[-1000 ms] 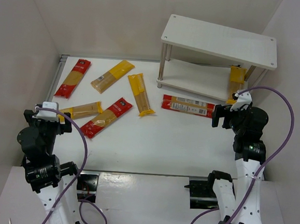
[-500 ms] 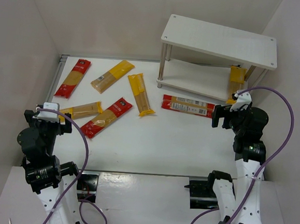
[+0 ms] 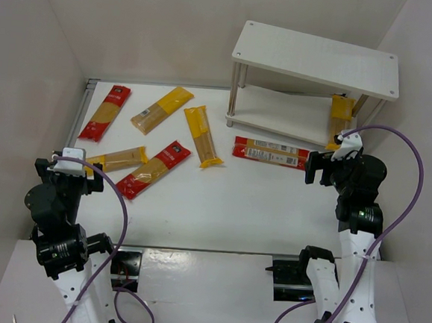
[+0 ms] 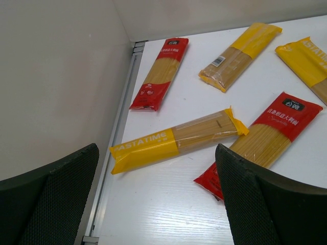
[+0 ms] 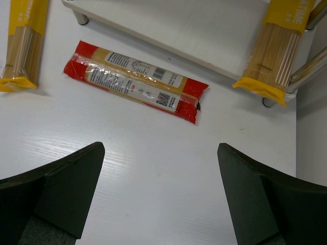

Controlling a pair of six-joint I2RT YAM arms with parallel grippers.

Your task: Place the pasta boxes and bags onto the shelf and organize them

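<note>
The white two-tier shelf (image 3: pixel 317 59) stands at the back right. One yellow pack (image 3: pixel 341 111) lies on its lower board at the right end; it also shows in the right wrist view (image 5: pixel 278 51). A red pack (image 3: pixel 270 153) lies on the table just in front of the shelf and shows in the right wrist view (image 5: pixel 135 81). Several more packs lie on the left half: red (image 3: pixel 105 112), yellow (image 3: pixel 162 109), yellow (image 3: pixel 203 136), red (image 3: pixel 154 169), yellow (image 3: pixel 119 158). My left gripper (image 4: pixel 158 199) is open and empty above the near left packs. My right gripper (image 5: pixel 161 191) is open and empty, near the red pack.
White walls close in the table on the left, back and right. A metal rail (image 4: pixel 115 138) runs along the table's left edge. The shelf's thin metal legs (image 3: pixel 234 96) stand at its corners.
</note>
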